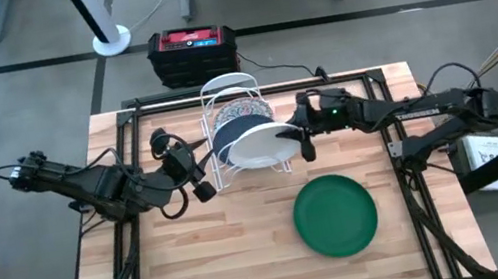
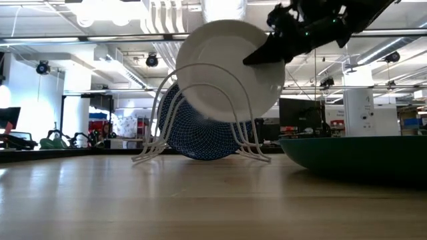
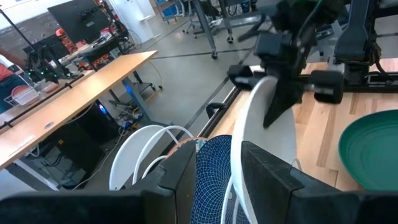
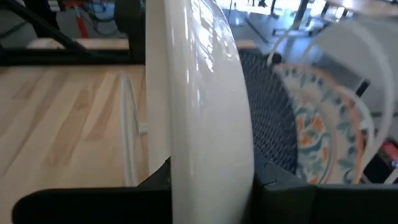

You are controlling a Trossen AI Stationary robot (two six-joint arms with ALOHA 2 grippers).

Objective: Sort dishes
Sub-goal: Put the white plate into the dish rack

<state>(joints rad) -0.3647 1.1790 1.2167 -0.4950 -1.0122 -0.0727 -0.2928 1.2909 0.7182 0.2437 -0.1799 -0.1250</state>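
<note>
The right gripper (image 1: 302, 141) is clamped on the edge of the plain white dish (image 1: 255, 145). One dark finger sits on each side of the rim, and the dish fills the gap between them. In the low view the right gripper (image 2: 260, 57) holds the white dish (image 2: 227, 67) up high, at the front of the white wire rack (image 2: 200, 113). The dish stands on its edge and leans a little.

The left gripper (image 1: 199, 173) holds nothing. Its fingers (image 3: 264, 171) are a little way apart, with just air between them. It sits just beside the rack's left side.

The white dish is round, smooth and shiny, with no pattern. Right behind it in the rack stands the blue speckled dish (image 2: 200, 137), dark blue with lots of tiny light dots. Behind that one is the floral dish (image 4: 314, 134), white with orange and blue-green flowers. The green dish (image 1: 335, 214) lies flat on the wooden table (image 1: 210, 268), well apart from the rack, nearer the front on the right side.

The right arm reaches in from the right side of the table, stretched out long and low toward the rack. The left arm comes in from the left side, bent, with its tip by the rack.
</note>
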